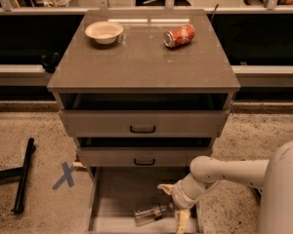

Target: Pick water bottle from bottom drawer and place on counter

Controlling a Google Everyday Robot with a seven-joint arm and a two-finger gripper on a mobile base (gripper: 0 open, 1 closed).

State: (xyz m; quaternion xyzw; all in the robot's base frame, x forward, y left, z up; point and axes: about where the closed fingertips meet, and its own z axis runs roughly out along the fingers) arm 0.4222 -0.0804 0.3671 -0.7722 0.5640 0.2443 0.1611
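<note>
The water bottle point(150, 213) lies on its side on the floor of the open bottom drawer point(118, 189), near the drawer's front. My gripper point(174, 204) reaches down into the drawer from the right. It is open, with one pale finger point(165, 187) behind the bottle's right end and the other in front of it. The bottle still rests on the drawer floor. The counter point(136, 57) is the glossy top of the cabinet, above the drawers.
A red soda can point(179, 35) lies on its side on the counter at the back right. A pale bowl point(104, 31) stands at the back left. The two upper drawers with black handles point(142, 129) are pulled slightly out. A black bar point(23, 174) and a blue X mark point(65, 175) are on the floor to the left.
</note>
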